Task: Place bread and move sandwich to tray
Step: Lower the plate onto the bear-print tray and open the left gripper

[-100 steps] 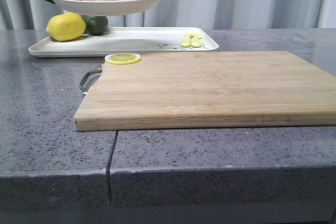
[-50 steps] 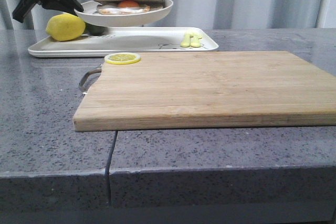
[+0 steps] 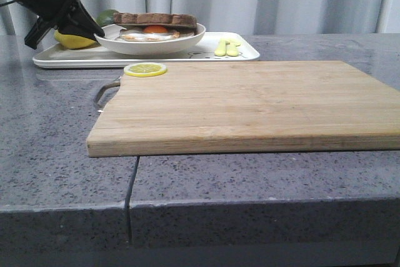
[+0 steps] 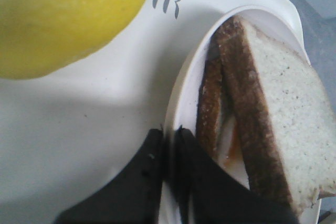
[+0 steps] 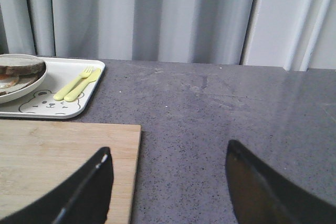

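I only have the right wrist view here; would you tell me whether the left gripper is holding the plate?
Observer: Yes, the left gripper is shut on the plate rim.
Operator: Is the plate over the tray?
Observer: It is, on or just above the tray.
Operator: Anything beside it there?
Observer: A whole lemon sits on the tray, close to the plate.
Operator: Is the sandwich complete?
Observer: The bread tops the sandwich.

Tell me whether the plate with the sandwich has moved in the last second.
Yes. The plate with the sandwich has dropped from well above the tray to its level.
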`<state>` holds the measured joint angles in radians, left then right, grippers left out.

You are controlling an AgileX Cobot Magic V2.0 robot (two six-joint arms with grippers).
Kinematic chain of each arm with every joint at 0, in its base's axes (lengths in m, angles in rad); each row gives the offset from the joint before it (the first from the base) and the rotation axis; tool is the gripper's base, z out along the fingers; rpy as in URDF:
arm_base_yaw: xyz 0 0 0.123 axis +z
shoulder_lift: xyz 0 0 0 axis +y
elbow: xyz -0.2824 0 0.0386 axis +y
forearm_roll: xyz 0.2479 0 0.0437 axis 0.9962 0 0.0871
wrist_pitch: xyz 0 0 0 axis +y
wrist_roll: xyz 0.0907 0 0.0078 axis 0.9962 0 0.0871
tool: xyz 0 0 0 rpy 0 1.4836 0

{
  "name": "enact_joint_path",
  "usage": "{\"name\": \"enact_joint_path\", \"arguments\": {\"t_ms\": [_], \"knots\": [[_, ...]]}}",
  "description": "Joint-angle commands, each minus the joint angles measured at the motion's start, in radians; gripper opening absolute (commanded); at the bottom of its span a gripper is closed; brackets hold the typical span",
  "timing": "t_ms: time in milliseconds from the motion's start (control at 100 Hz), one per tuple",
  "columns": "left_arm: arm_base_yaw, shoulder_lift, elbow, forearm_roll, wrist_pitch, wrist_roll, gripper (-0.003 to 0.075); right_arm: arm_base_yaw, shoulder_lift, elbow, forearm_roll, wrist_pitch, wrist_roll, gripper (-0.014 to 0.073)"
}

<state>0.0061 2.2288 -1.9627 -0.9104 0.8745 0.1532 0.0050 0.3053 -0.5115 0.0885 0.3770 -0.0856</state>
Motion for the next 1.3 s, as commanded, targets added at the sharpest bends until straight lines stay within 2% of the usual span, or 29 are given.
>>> {"name": "enact_joint_path", "arguments": {"t_ms": [0, 430, 870, 990, 1200, 1290], "knots": [[-0.005, -0.057, -0.039, -0.092, -0.026, -0.015, -0.0020, -0.005, 0.008, -0.027, -0.009, -0.079, 0.003, 0.0469], [-0.005, -0.017, -0.039, -0.095, -0.019, -0.015, -0.0020, -0.005, 0.008, -0.027, -0.009, -0.075, 0.003, 0.0469], [-0.005, -0.017, -0.039, -0.167, -0.021, -0.015, -0.0007, -0.005, 0.008, -0.027, -0.009, -0.075, 0.003, 0.0469], [-0.005, -0.017, -0.039, -0.181, -0.021, -0.015, 0.0065, -0.005, 0.008, -0.027, -0.009, -0.075, 0.003, 0.0469], [0.003, -0.019, -0.039, -0.181, -0.011, -0.015, 0.0260, -0.005, 0.008, -0.027, -0.009, -0.075, 0.003, 0.0469], [0.008, -0.020, -0.043, -0.186, 0.012, -0.015, 0.0302, -0.005, 0.008, -0.027, -0.008, -0.075, 0.003, 0.0469]]}}
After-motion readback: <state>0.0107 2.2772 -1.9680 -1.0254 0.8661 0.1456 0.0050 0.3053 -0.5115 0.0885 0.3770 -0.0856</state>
